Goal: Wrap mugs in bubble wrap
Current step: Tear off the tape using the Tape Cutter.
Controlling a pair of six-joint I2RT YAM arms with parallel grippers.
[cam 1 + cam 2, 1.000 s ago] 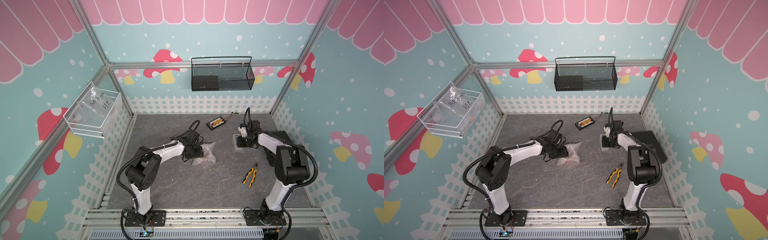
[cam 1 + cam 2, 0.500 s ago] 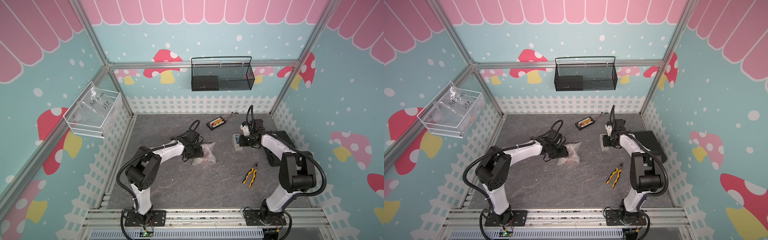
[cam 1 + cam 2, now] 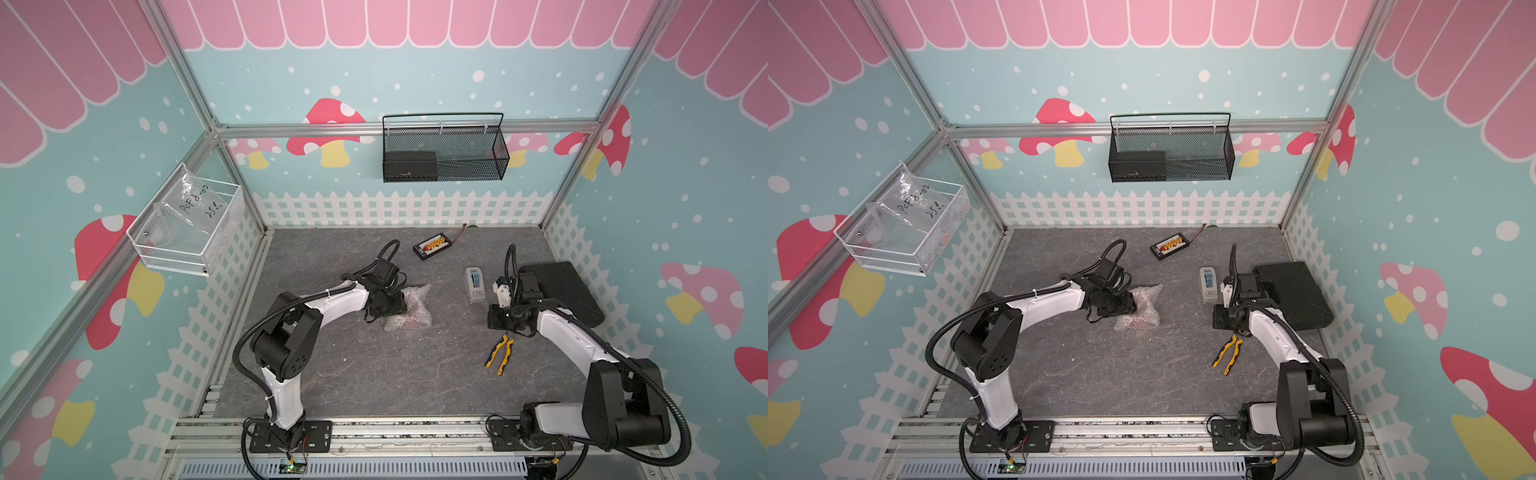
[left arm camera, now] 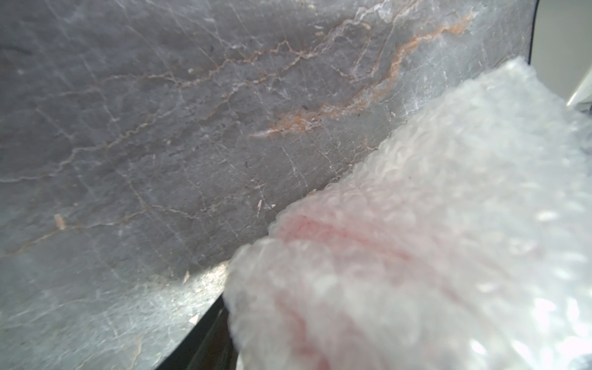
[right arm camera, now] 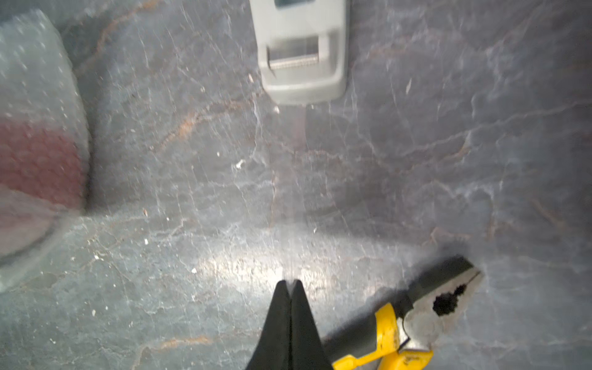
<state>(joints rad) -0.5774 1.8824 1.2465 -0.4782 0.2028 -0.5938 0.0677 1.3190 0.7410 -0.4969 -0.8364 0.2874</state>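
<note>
The bubble wrap point(image 3: 411, 309) point(image 3: 1142, 311) lies bunched round the mug mid-table. The mug shows only as red through the plastic point(image 4: 320, 229) point(image 5: 38, 163). My left gripper point(image 3: 395, 303) is at the bundle's left side, part open against the wrapped mug; the left wrist view shows one dark finger point(image 4: 198, 339) against the wrap point(image 4: 432, 240). My right gripper point(image 5: 290, 282) point(image 3: 497, 324) is shut, fingertips pinching a faint clear tape strip that runs back to the grey tape dispenser point(image 5: 301, 48) point(image 3: 474, 283).
Yellow-handled pliers point(image 3: 500, 353) point(image 5: 416, 320) lie right beside the right fingertips. A black case point(image 3: 569, 291) sits at the right wall, and a connector board point(image 3: 432, 246) near the back. A black wire basket point(image 3: 442, 151) and a white one point(image 3: 183, 232) hang on the walls.
My right gripper has drawn back from the tape dispenser toward the front of the table, ending near the pliers. The left arm and the bundle have not moved.
</note>
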